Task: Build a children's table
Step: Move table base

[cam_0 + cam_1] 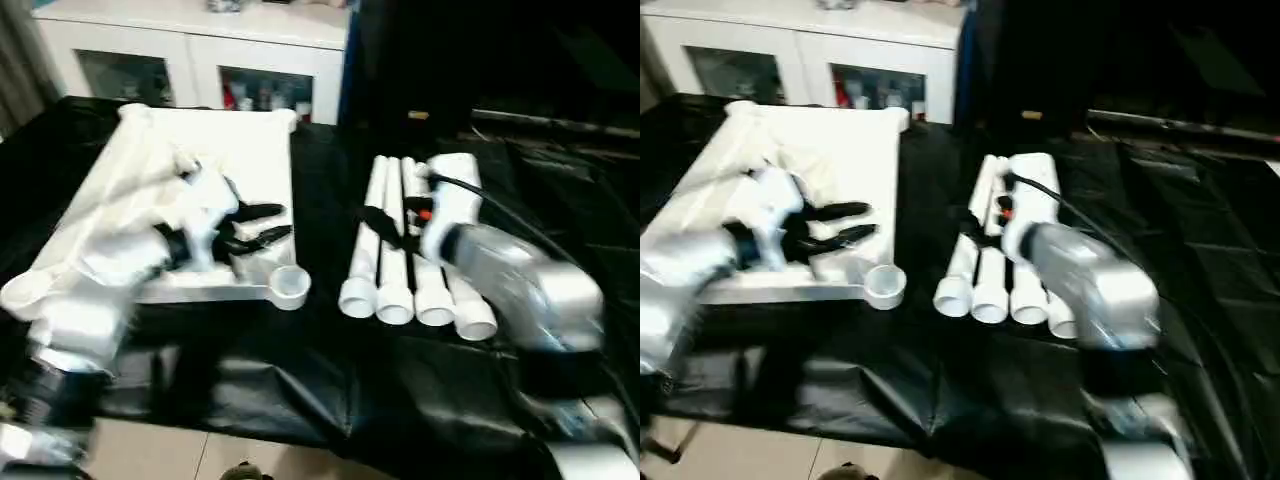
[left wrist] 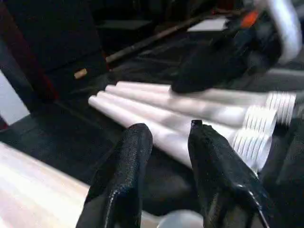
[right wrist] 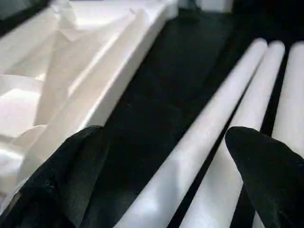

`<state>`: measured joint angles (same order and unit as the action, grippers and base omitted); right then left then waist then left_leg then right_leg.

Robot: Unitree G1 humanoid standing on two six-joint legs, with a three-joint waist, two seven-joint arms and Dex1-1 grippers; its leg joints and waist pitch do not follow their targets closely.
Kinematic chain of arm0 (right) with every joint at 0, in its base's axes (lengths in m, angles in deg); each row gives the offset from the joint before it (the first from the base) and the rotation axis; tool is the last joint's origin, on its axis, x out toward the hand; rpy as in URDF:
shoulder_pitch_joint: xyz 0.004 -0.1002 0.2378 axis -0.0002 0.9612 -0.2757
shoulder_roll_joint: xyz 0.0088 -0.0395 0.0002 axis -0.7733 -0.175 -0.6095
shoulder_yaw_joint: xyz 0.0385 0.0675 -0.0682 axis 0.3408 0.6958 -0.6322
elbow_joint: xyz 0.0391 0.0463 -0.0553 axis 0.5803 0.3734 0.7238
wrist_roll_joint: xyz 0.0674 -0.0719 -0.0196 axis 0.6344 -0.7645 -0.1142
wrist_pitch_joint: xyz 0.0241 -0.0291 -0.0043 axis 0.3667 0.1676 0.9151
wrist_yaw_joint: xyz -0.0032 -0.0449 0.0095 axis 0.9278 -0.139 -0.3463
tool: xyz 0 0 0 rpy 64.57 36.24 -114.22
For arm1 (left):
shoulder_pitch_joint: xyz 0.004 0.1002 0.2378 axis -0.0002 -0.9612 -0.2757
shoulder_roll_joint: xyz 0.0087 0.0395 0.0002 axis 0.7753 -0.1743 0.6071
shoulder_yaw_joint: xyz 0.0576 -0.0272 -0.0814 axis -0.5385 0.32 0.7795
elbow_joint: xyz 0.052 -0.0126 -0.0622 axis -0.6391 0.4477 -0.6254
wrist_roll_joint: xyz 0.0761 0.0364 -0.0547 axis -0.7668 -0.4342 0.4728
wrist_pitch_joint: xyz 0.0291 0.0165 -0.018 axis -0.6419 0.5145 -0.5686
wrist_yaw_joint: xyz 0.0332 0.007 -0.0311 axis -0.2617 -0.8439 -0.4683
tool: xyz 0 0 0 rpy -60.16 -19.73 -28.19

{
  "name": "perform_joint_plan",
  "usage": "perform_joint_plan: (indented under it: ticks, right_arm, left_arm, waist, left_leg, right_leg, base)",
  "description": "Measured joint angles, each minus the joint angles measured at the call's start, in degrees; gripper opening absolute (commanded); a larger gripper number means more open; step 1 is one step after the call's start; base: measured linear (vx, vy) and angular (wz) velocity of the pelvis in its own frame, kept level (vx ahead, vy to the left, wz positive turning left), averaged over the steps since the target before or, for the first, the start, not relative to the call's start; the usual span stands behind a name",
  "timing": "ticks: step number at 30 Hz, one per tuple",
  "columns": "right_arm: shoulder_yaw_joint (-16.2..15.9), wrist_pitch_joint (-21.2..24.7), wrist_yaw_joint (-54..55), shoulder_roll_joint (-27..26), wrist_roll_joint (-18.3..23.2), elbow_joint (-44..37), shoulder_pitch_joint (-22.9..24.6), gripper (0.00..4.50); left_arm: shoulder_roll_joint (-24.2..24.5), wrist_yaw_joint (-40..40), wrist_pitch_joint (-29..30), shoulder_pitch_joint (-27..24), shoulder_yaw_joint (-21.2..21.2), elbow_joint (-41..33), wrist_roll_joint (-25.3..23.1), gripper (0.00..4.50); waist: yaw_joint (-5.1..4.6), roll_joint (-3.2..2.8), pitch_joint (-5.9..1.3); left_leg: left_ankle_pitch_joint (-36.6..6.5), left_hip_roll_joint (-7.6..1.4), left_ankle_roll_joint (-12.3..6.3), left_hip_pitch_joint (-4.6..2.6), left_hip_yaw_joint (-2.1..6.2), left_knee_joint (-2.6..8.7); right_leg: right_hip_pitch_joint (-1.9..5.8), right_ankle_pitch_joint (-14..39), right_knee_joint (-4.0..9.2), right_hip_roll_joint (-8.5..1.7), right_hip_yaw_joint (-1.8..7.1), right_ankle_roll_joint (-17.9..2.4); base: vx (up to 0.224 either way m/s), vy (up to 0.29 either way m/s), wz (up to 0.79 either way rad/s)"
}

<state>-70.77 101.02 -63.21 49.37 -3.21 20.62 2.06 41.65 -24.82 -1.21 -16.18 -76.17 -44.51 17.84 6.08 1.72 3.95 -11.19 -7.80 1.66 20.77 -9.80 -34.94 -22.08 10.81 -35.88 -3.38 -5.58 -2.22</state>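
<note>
My left gripper [image 1: 268, 222] hangs over the near right part of the top [image 1: 225, 160], its 2 black fingers [image 2: 126, 161] parted by a modest gap and holding nothing; they point across the black sheet [image 1: 330, 370] toward the legs [image 1: 400, 260]. The top lies upside down on the sheet at my left, ribbed side up, with a round socket [image 1: 290, 285] at its near right corner and another at the near left corner. The 4 legs lie side by side on the sheet to the right of the top, well apart from it, touching one another, open round ends toward me; in the left wrist view their threaded ends [image 2: 259, 130] show at the right side. My right gripper [image 1: 385, 225] hangs just above the legs, its fingers [image 3: 71, 175] spread wide with nothing between them; in the right wrist view 1 finger sits over the bare sheet between top and legs, the other over the legs. I cannot tell whether either finger touches a leg. A white cabinet [image 1: 200, 50] with glass fronts stands behind the table [image 1: 560, 170].
</note>
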Motion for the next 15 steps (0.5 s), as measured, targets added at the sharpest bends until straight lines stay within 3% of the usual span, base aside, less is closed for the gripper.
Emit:
perform_joint_plan:
  ticks: [3, 8, 15]
  right_arm:
    - [0.1, 0.9, 4.1, -2.3, -1.7, 6.5, -4.2, 4.42]
    - [0.4, 1.0, 7.7, -4.2, -3.3, 15.5, -8.6, 4.42]
    - [2.3, -1.6, 8.6, -6.6, -3.5, 26.4, -14.1, 4.42]
  left_arm:
    - [0.5, -0.5, 1.7, -0.3, -1.1, -2.7, -0.3, 1.64]
    - [7.2, 2.6, 3.8, -1.2, -1.9, -4.7, -1.3, 1.64]
    - [12.9, 7.1, 5.7, -1.5, -2.2, -8.5, -1.2, 1.64]
  waist:
    - [-0.43, 0.02, 0.01]
    - [-1.0, 0.13, 0.08]
    - [-1.22, 0.24, 0.21]
  left_leg:
    - [0.1, 0.0, 0.13, 0.13, 0.0, 0.04]
    - [0.1, 0.0, 0.16, 0.33, -0.02, 0.05]
    - [0.1, 0.0, 0.16, 0.42, -0.12, 0.08]
  right_leg:
    - [-0.12, 0.0, 0.0, 0.01, 0.0, 0.0]
    - [-0.32, 0.0, 0.01, 0.02, 0.0, 0.0]
    - [-0.5, -0.1, -0.01, 0.02, 0.08, -0.1]
  base:
    - [0.0, 0.0, 0.0]
    - [0.0, 0.0, 0.0]
    - [0.0, 0.0, 0.0]
